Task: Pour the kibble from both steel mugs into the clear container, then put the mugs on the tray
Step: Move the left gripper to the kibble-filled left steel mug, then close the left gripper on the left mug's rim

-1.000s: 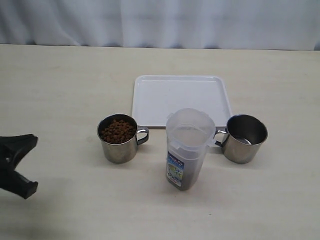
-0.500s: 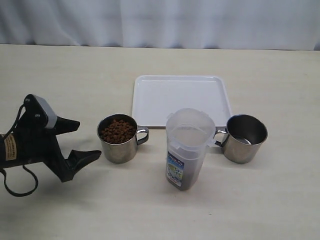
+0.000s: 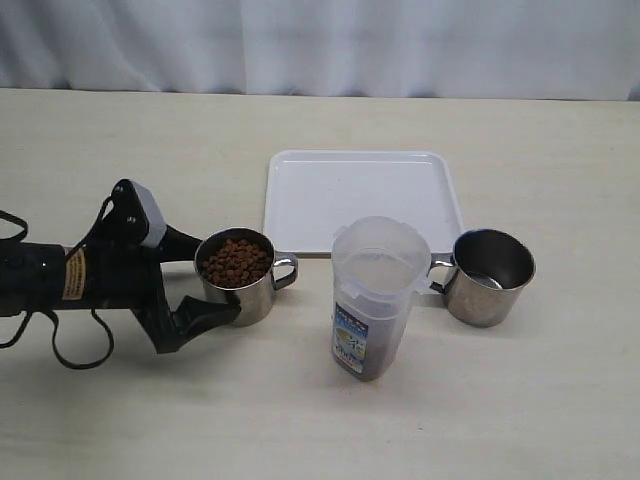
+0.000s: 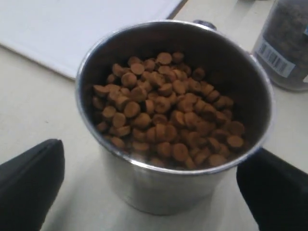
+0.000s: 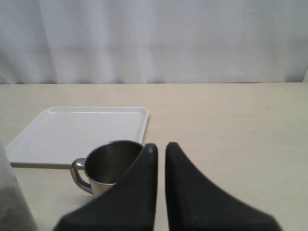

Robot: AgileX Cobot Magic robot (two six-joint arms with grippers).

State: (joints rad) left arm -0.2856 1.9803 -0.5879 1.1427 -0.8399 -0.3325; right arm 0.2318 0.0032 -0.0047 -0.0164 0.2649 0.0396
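I take the clear container [image 3: 375, 297] as my marker: it stands upright on the desk [image 3: 520, 400], with a dark layer of pellets in its lower part behind the blue label. The tray [image 3: 360, 190] lies flat just behind it, bare and white, and the container's rim hides part of the tray's near edge.

The full mug [image 3: 236, 278] sits upright on my left arm's side of the container, close to it but not touching. Its loop handle points towards the container. The kibble [image 3: 236, 262] fills it almost to the rim in a loose brown heap, which the left wrist view shows plainly [image 4: 166, 110].

My left fingers [image 3: 205, 320] are spread wide and straddle this mug low down, one on either side of its wall. In the left wrist view I see a black pad on each flank [image 4: 29, 183]. I cannot tell whether either one touches the steel.

The empty mug [image 3: 489, 276] stands on the other side of the container, its handle turned towards it and its inside showing bare metal. My right fingers [image 5: 139, 192] are pressed together with nothing between them, held above the desk on the near side of that mug
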